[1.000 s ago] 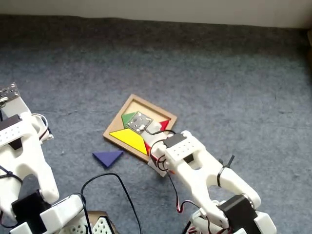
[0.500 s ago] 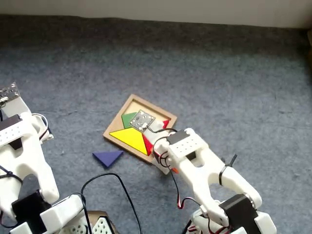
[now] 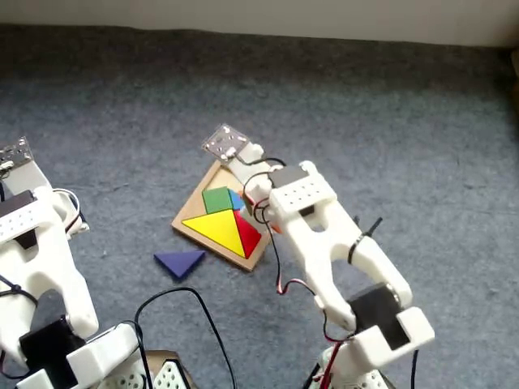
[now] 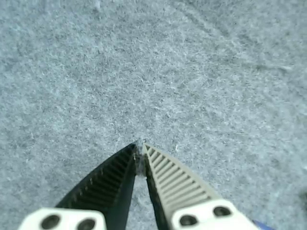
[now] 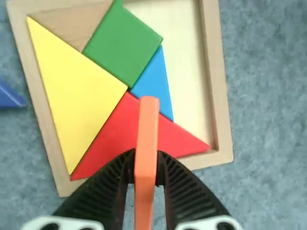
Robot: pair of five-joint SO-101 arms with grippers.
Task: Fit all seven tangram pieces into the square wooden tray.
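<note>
**Tray** (image 5: 217, 72): square, wooden, near the middle of the tabletop (image 3: 389, 121), which has a grey carpet-like cover. Five pieces are seated:
- yellow triangle (image 5: 72, 91)
- red triangle (image 5: 120, 139)
- green square (image 5: 123, 45)
- blue triangle (image 5: 153, 84)
- tan triangle (image 5: 72, 23)

I see bare floor along one wall.

**Orange piece** (image 5: 146, 139): held edge-on above the tray, over the join of the red and blue triangles, not over the bare floor.

**Right gripper** (image 5: 144, 160): fingers clamped on the orange piece's flat faces, open only as far as its thickness.

**Navy triangle** (image 3: 180, 261): loose on the tabletop, just off the tray's side toward the near edge.

**Left gripper** (image 4: 140, 148): fingers closed tip to tip on nothing, over bare cover, well apart from the tray.

**Hazards, as I judge them:**
- Released here, the orange piece would land on seated pieces or topple onto the rim, because it stands on edge and is off the gap.
- Pushing it flat could shift the blue or red triangle, or slide the unheld tray.
- If it is laid the wrong way round, the navy triangle may find no room.
</note>
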